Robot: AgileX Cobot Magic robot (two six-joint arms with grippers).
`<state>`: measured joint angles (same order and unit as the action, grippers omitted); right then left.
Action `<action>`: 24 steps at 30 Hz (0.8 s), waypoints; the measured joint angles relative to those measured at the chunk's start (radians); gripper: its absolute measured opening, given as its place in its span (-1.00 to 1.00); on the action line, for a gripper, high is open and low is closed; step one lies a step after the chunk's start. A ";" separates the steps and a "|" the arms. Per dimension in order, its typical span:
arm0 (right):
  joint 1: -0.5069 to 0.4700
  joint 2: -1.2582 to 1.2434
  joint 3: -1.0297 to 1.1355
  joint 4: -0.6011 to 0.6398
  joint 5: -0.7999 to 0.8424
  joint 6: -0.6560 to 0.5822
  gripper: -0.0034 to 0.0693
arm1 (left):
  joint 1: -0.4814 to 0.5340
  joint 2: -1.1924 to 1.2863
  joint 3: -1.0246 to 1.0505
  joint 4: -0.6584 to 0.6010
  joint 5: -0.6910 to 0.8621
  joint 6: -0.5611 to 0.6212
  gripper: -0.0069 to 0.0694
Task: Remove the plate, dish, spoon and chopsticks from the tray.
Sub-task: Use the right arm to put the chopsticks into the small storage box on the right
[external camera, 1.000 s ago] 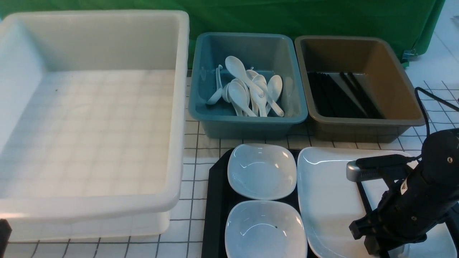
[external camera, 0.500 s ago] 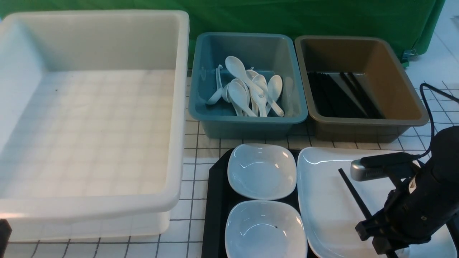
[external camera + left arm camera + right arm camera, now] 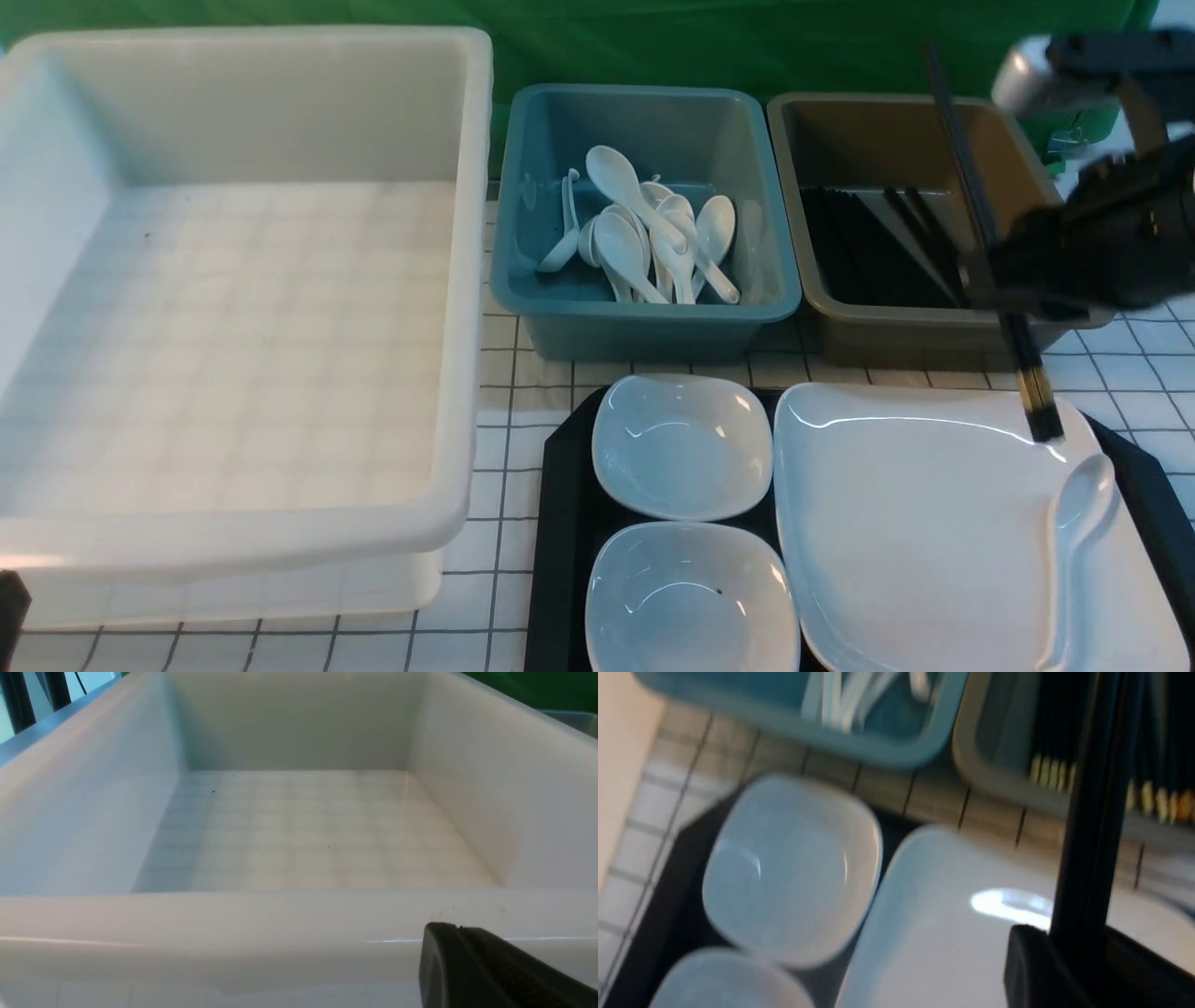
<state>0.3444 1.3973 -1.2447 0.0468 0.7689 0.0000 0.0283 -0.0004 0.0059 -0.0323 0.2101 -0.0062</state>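
Observation:
My right gripper [image 3: 994,280] is shut on the black chopsticks [image 3: 1032,383] and holds them in the air, tilted steeply, over the front right of the brown tub [image 3: 943,322]. In the right wrist view the chopsticks [image 3: 1087,812] rise from between the jaws of the gripper [image 3: 1069,942]. The large white plate [image 3: 906,523] lies on the right of the black tray [image 3: 560,523], with the white spoon [image 3: 1074,541] on its right side. Two small white dishes [image 3: 681,448] [image 3: 686,597] sit on the tray's left. My left gripper [image 3: 448,927] is shut and empty, just outside the near wall of the white tub [image 3: 233,914].
The big white tub [image 3: 467,280] fills the left side. A blue tub [image 3: 644,327] behind the tray holds several white spoons. The brown tub holds several black chopsticks. A green cloth hangs behind the tubs.
The right gripper shut on the chopsticks above the plate, then lifted them up and away towards the brown tub. The spoon on the plate is now uncovered. The left arm has not moved.

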 joint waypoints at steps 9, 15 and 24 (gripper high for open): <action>-0.112 0.351 -0.282 -0.014 -0.257 0.000 -0.56 | 0.000 0.000 0.000 0.000 0.000 0.000 -0.76; -0.149 0.532 -0.305 -0.017 -0.450 0.000 -0.55 | 0.000 0.000 0.000 0.000 0.000 0.000 -0.76; -0.153 0.674 -0.306 -0.017 -0.467 0.039 -0.30 | 0.000 0.000 0.000 0.000 0.000 0.000 -0.76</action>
<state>0.1914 2.0717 -1.5507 0.0301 0.3020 0.0386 0.0283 -0.0004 0.0059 -0.0323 0.2101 -0.0062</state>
